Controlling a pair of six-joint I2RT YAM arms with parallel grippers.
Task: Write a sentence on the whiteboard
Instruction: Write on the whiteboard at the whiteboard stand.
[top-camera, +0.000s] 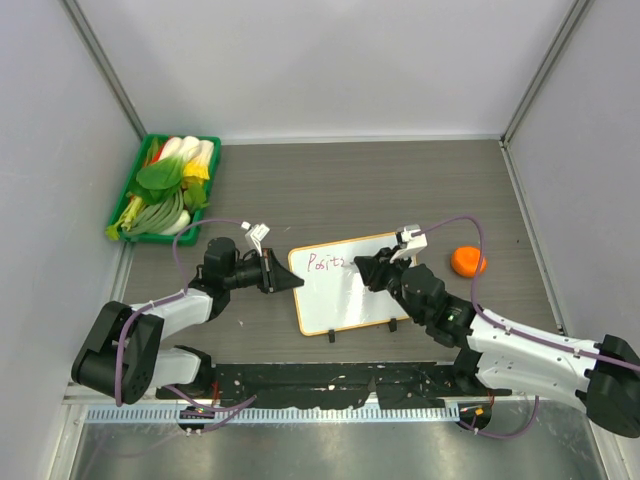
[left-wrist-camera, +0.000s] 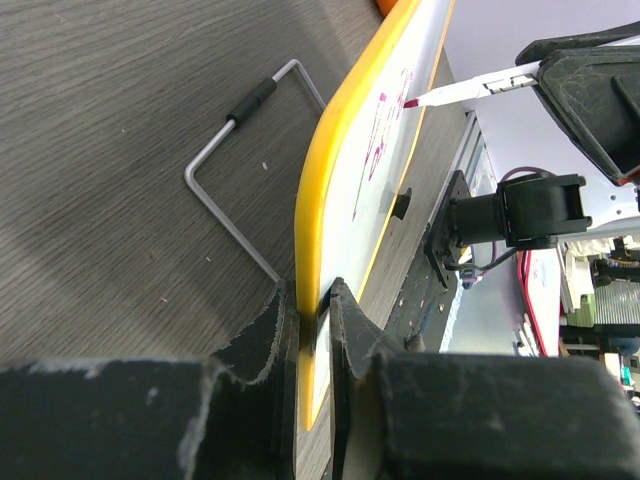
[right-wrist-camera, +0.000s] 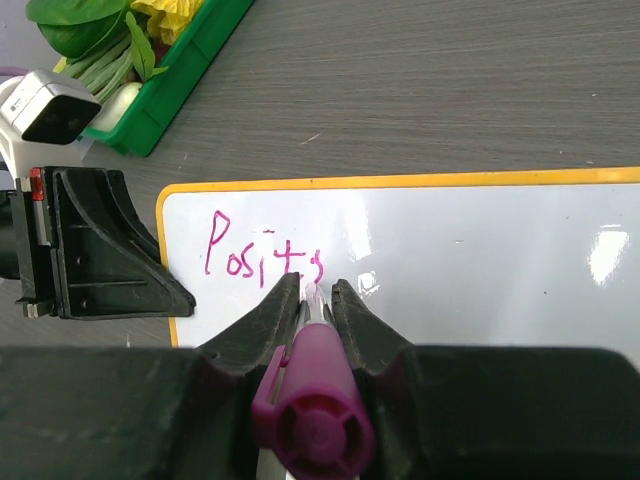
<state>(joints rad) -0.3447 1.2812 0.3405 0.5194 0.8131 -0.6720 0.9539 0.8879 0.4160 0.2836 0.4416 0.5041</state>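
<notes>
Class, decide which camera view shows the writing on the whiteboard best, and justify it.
The right wrist view: the unfinished sentence faces the camera, large and legible on the whiteboard, just above the marker. The top external view shows it tiny; the left wrist view sees it edge-on, squashed by foreshortening.

A green tray (top-camera: 213, 152) of leafy vegetables (top-camera: 163, 180) sits at the far left of the grey wood-grain worktop (top-camera: 350, 185). A small round orange object (top-camera: 466, 262) lies well apart, at the right.
</notes>
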